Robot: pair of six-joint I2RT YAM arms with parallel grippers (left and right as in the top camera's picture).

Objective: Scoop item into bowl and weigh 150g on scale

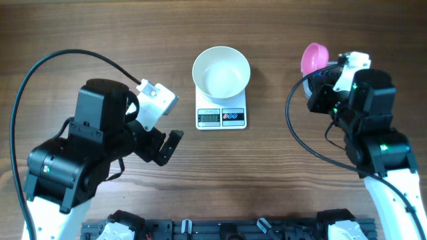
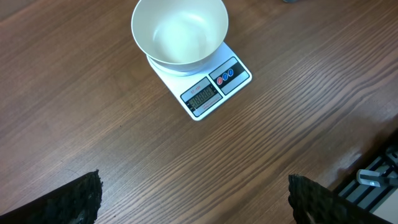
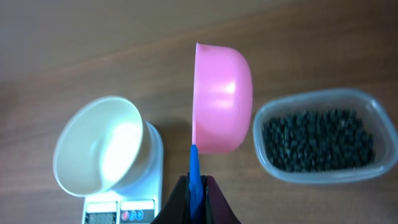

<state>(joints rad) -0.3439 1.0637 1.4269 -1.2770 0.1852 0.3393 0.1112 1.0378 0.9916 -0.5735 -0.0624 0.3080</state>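
Note:
The white bowl (image 1: 221, 72) stands empty on the white scale (image 1: 221, 117) at the table's middle back. My right gripper (image 3: 194, 194) is shut on the blue handle (image 3: 194, 171) of a pink scoop (image 3: 222, 99). The scoop's cup hangs side-on between the bowl (image 3: 99, 146) and a clear tub (image 3: 367, 168) full of the black item (image 3: 317, 138). I see no pellets in the scoop (image 1: 314, 58). My left gripper (image 1: 167, 148) is open near the table's front left, nothing between its fingers, with the bowl (image 2: 179, 31) and scale (image 2: 214, 87) ahead of it.
In the overhead view the right arm (image 1: 363, 113) covers most of the tub. The left arm (image 1: 80, 153) fills the front left. A black rail (image 1: 227, 230) runs along the table's front edge.

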